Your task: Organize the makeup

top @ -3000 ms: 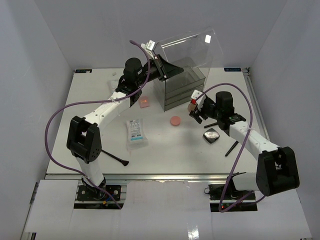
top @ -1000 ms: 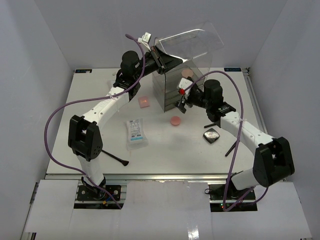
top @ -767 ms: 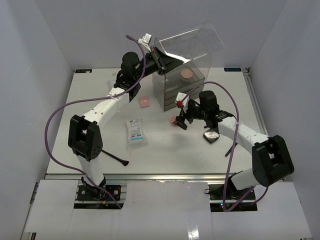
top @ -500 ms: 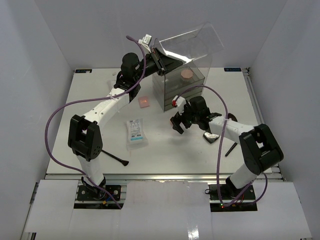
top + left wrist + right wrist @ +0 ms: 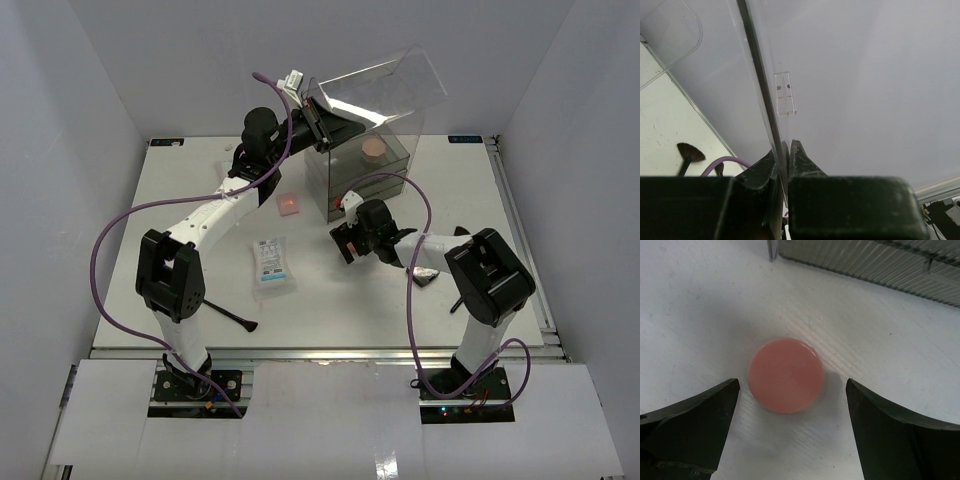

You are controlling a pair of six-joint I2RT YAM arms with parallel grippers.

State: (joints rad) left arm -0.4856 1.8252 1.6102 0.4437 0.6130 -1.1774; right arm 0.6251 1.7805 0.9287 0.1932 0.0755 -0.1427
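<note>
A round pink compact (image 5: pixel 786 375) lies flat on the white table between the fingertips of my right gripper (image 5: pixel 791 385), which stands open around it without touching. From above, that gripper (image 5: pixel 347 244) partly hides the compact. My left gripper (image 5: pixel 785 150) is shut on the edge of the clear lid (image 5: pixel 760 90), holding the lid (image 5: pixel 385 85) raised over the box. A beige round compact (image 5: pixel 372 148) rests in the box's open top. A pink square pad (image 5: pixel 289 204), a white sachet (image 5: pixel 271 262) and a black brush (image 5: pixel 230 315) lie on the table to the left.
The clear box with dark drawers (image 5: pixel 360 185) stands just behind the right gripper, its ribbed drawer fronts (image 5: pixel 865 260) close by. A black faceted compact (image 5: pixel 426 273) and another thin brush (image 5: pixel 462 297) lie to the right, partly under the right arm.
The right gripper has left the box's open top, where the beige compact now lies, and swung down and left to straddle the pink compact. The left gripper keeps the lid raised.
</note>
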